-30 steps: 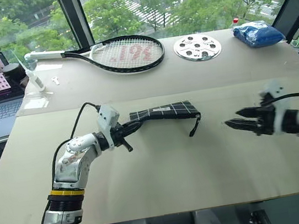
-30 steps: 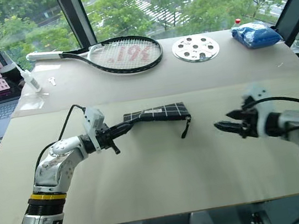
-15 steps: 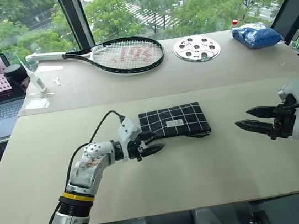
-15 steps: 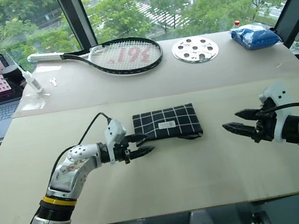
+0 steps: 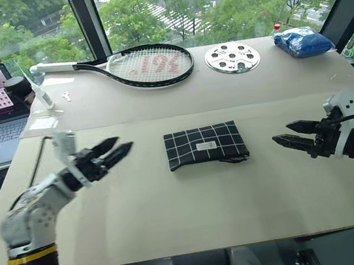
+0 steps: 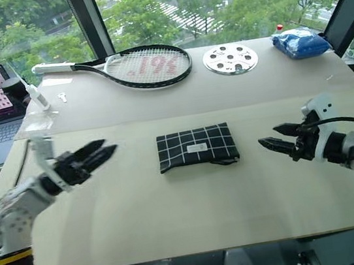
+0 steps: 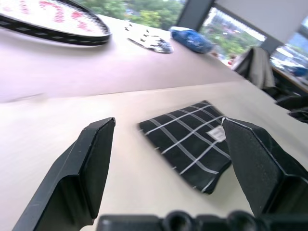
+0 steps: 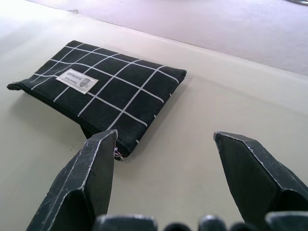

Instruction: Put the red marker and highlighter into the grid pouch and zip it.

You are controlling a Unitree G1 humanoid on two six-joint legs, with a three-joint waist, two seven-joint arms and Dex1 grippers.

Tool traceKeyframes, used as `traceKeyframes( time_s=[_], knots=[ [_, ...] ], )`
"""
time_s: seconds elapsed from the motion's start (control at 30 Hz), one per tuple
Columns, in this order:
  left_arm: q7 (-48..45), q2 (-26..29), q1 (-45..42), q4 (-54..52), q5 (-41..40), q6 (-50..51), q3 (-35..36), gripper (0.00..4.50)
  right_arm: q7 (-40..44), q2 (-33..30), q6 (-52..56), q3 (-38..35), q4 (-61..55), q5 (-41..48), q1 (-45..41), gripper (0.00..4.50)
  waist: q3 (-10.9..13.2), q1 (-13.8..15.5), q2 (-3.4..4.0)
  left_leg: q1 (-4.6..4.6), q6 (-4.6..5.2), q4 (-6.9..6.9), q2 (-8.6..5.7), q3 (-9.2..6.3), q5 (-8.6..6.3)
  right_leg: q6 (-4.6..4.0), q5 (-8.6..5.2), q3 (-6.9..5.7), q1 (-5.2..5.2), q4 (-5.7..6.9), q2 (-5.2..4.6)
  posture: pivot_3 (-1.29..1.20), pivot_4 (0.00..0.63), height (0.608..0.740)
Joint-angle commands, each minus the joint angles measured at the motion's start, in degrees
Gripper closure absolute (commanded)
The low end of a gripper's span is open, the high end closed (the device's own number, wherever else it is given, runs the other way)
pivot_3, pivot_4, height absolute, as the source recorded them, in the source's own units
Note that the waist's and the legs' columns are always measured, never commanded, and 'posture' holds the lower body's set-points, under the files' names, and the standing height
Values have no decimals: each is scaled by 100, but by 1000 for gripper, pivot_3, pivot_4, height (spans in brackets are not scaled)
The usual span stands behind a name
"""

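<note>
The grid pouch (image 5: 206, 145) now lies flat in the middle of the worktop (image 5: 193, 202), label up, with nothing touching it. A second ago the left pincer (image 5: 112, 152) held it lifted by its left end; since then that pincer has let go and swung away to the left, and its fingers stand wide apart and empty. The right pincer (image 5: 291, 137) hovers to the right of the pouch, fingers apart too, barely moved. The red marker and highlighter lie nowhere on the worktop, so they are probably inside, and the pouch looks closed; the task seems finished or nearly so.
</note>
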Motion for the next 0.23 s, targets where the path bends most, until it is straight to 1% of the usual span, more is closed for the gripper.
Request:
traceKeyframes(
  time_s=[0.03, 0.1, 0.23],
  knots=[
    [169, 219, 359, -292, 124, -143, 225, 642, -12, 108, -353, 115, 377, -153, -286, 887, 1, -1, 0, 0, 0, 0, 0, 0, 0, 0, 0, 0, 1, -1, 1, 0, 150, 740],
    [280, 220, 515, -359, 67, -127, 333, 642, -13, 198, -480, 243, 606, -249, -413, 887, 1, 29, -1, 0, -1, 0, 1, 0, 0, -1, 0, -1, 1, -2, 1, 0, 150, 740],
    [685, -30, 742, -485, 61, -340, 580, 642, 41, 278, -615, 435, 934, -392, -587, 887, 1, 37, 0, 4, -2, 0, 1, -1, 0, -1, 0, -1, 2, -2, 1, 0, 150, 740]
  ],
)
